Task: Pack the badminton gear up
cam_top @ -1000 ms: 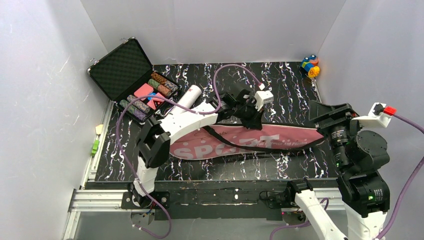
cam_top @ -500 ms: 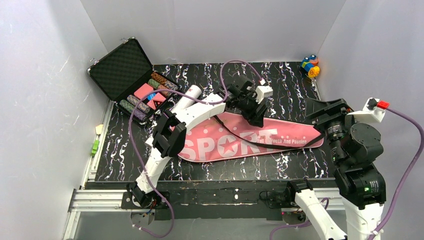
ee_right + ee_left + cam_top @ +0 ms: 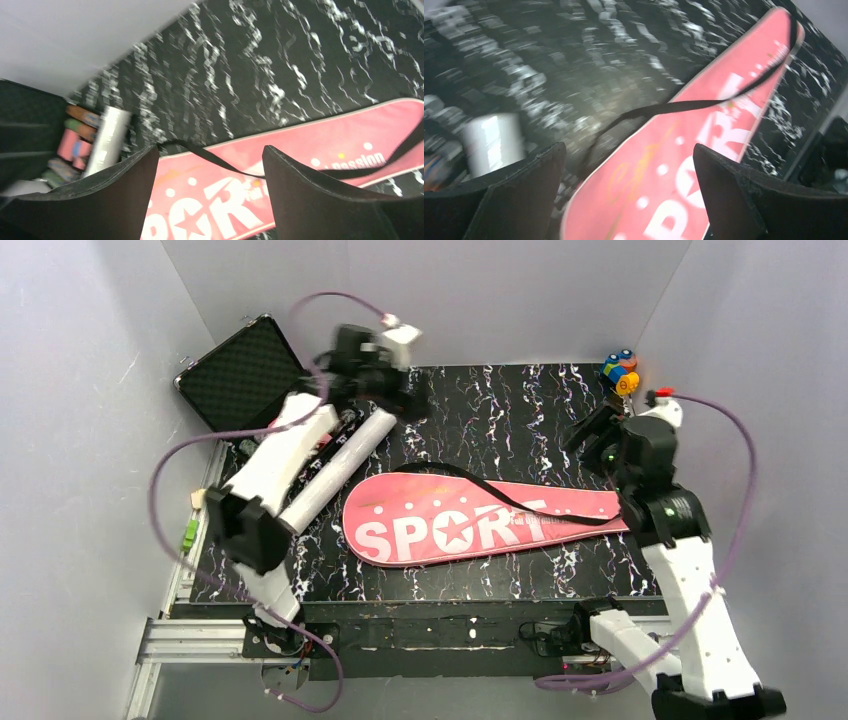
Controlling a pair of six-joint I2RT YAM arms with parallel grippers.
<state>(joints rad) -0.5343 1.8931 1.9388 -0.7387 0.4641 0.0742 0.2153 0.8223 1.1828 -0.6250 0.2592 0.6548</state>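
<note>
— Holding anything?
— No; my left gripper (image 3: 626, 150) gapes wide, empty. The white tube (image 3: 491, 140) lies just outside one finger, the pink cover (image 3: 684, 170) beneath. I'd centre across the tube before closing.

The cover (image 3: 470, 525) looks like smooth pink cloth with a faint sheen. Its strap (image 3: 684, 105) is matt black webbing. The tube (image 3: 335, 472) is smooth and white. The worktop (image 3: 500, 400) is black, white-veined and faintly glossy. Dimpled matt foam lines the case (image 3: 240, 380) lid. The jaws of the left gripper (image 3: 628, 150) and right gripper (image 3: 210, 150) look like matt black, finely grained plastic.
</note>
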